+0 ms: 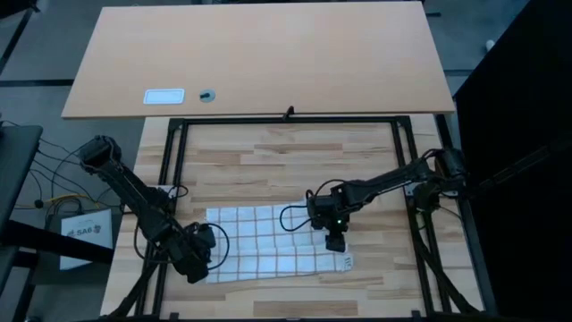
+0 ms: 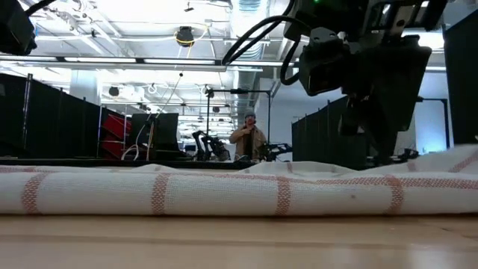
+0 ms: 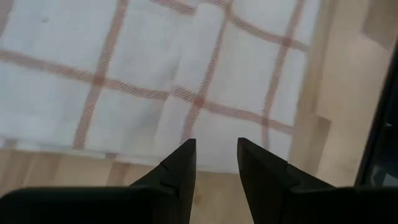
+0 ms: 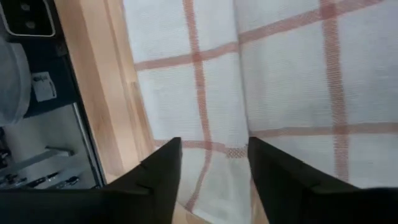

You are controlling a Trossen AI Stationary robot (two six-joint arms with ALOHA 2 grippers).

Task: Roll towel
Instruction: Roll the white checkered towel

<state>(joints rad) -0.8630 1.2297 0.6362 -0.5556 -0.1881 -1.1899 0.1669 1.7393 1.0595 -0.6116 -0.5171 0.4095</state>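
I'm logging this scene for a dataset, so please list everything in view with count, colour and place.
towel: one, white with reddish-brown grid lines, lying spread on the near half of the table.
table: one, light wood planks inside a black frame.
board: one, pale tan, beyond the table.
person: one, far back in the room, low view.
left hand: one, dark, open, over the towel's left edge.
right hand: one, dark, open, over the towel's right end.

A pale wooden table (image 1: 268,148), a person (image 2: 249,140) in the room beyond.
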